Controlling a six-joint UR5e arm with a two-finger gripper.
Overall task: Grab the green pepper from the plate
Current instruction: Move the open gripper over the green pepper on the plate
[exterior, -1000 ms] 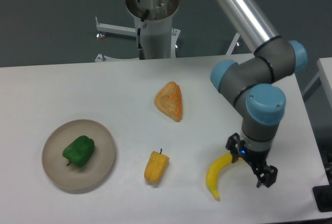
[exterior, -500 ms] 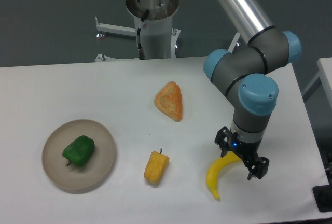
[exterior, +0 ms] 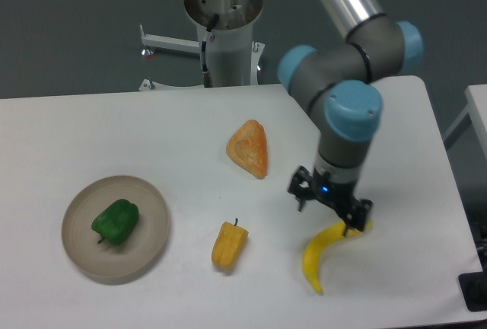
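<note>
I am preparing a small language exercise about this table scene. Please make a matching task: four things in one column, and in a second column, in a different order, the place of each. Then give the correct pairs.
Things:
1. green pepper
2. yellow pepper
3. banana
4. orange wedge-shaped piece

Places:
A. near the middle of the table, toward the robot base
B. on the plate at the left
C. just under the open gripper at the right
D. on the bare table between the plate and the banana

Pairs: 1-B, 2-D, 3-C, 4-A
</note>
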